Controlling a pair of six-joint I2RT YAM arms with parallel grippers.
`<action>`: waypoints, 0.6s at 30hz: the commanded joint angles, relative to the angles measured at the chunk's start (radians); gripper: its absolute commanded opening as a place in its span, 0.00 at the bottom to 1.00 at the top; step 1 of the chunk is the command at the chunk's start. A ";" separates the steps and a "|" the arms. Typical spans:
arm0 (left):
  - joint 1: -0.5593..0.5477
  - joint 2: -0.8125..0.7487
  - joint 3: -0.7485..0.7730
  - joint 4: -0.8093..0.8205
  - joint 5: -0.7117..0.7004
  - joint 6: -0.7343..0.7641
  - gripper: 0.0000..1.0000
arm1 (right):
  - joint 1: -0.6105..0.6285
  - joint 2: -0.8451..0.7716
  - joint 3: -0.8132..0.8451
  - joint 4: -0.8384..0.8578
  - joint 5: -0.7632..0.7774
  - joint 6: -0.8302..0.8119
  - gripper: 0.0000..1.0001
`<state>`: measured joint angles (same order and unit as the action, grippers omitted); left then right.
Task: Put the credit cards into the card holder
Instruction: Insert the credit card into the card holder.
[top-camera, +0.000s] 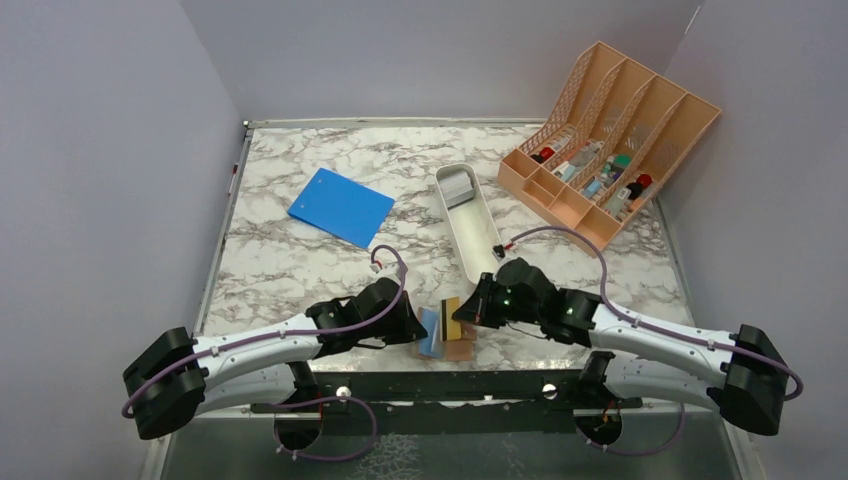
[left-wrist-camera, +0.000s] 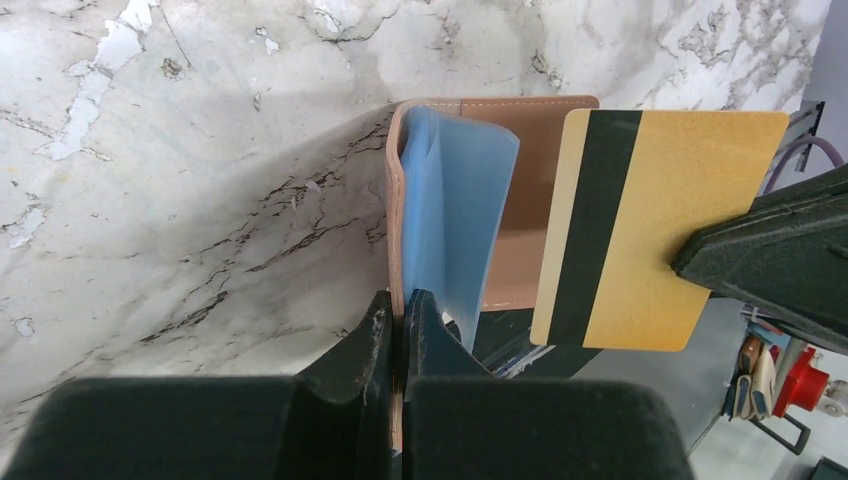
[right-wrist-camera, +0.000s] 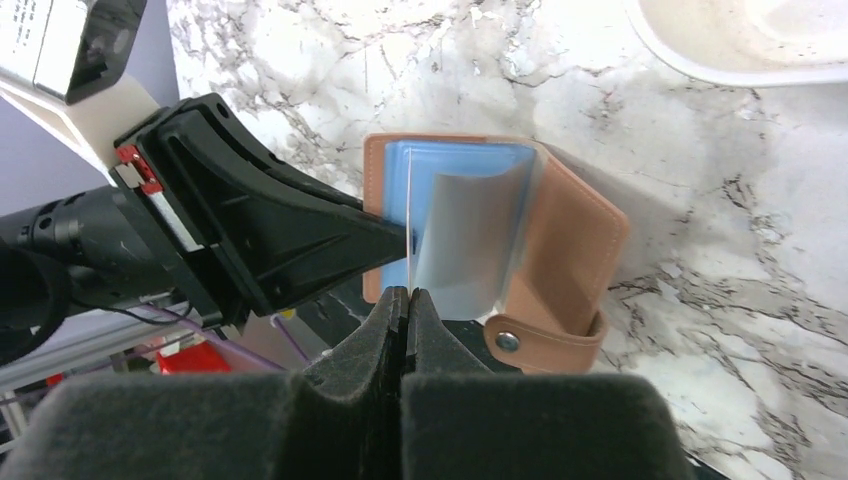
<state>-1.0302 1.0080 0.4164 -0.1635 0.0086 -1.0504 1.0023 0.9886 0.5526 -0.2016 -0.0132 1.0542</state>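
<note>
One card (left-wrist-camera: 655, 230) in right gripper (right-wrist-camera: 405, 303) seemingly overlaps card holder (left-wrist-camera: 528, 140).

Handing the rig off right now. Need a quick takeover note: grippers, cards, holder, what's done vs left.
Left gripper: shut on the card holder at its edge, holding it open at the near edge of the table.
Right gripper: shut on a gold card, upright beside the blue sleeves.
Done: holder opened, one card picked up. No card visibly in a sleeve.
Left: slide the gold card in, then fetch the grey stack in the white tray, probably more cards.
</note>
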 joint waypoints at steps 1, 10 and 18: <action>-0.011 0.010 0.036 -0.011 -0.041 0.002 0.00 | 0.009 0.046 0.062 0.056 -0.024 0.066 0.01; -0.011 0.047 0.076 -0.038 -0.058 0.019 0.00 | 0.009 0.170 0.189 -0.032 -0.017 0.077 0.01; -0.011 0.033 0.073 -0.038 -0.068 0.016 0.00 | 0.014 0.224 0.240 -0.169 0.057 0.132 0.01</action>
<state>-1.0363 1.0531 0.4641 -0.2054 -0.0288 -1.0424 1.0042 1.1923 0.7605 -0.2886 -0.0093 1.1522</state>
